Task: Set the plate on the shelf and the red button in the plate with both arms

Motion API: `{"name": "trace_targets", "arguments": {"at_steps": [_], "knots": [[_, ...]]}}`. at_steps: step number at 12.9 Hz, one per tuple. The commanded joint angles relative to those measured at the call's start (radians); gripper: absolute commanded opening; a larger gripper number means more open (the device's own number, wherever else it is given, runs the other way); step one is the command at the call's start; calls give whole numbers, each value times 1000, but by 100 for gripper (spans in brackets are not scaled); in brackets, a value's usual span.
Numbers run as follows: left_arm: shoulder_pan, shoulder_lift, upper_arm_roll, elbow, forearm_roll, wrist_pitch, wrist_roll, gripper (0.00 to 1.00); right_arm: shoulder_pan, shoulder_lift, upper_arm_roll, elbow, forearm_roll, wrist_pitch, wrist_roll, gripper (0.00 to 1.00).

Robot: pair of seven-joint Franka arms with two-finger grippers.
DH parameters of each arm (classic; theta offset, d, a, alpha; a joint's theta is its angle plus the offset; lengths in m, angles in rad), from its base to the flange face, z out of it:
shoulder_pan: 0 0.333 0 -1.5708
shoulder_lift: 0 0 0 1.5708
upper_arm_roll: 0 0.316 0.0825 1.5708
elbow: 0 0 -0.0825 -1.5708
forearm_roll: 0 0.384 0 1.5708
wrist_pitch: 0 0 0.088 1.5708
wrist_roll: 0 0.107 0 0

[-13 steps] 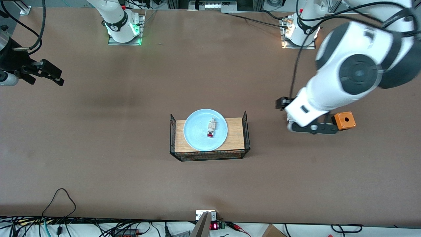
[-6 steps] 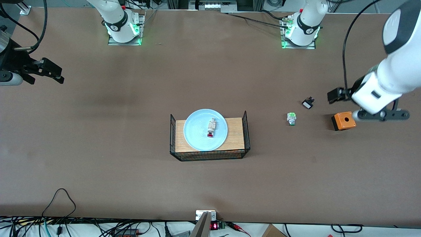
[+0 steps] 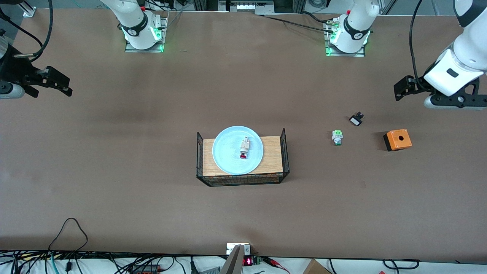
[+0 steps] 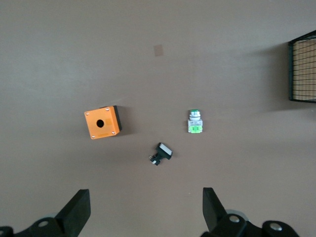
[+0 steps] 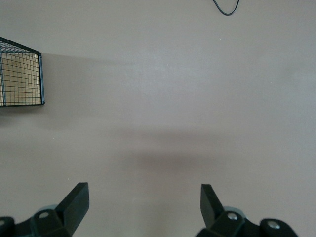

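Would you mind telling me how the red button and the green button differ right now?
The red button has a red cap; the green button has a green one. The red button lies on the plate in the wire-sided tray; the green button lies on the bare table, toward the left arm's end. Both are small whitish push-buttons.

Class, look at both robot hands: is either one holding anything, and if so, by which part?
Nothing is held. The left hand and the right hand are both open and empty over bare table; the red button lies on the plate.
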Motion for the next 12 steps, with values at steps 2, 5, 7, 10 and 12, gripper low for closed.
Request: {"name": "trace_targets", "arguments": {"at_steps": [2, 5, 7, 10, 12], "knots": [[-10, -1, 26, -4, -32, -9, 22, 100, -3, 4, 0, 19, -8, -18, -18, 100], [-13, 14, 20, 18, -32, -13, 20, 100, -3, 6, 0, 17, -8, -15, -18, 100], [-13, 14, 20, 18, -32, -13, 19, 100, -3, 6, 0, 19, -8, -11, -18, 100], [-15, 14, 19, 18, -32, -16, 19, 100, -2, 7, 0, 19, -20, -8, -14, 100], [-15, 14, 19, 20, -32, -16, 19, 100, -2, 7, 0, 19, -20, -7, -14, 100]]}}
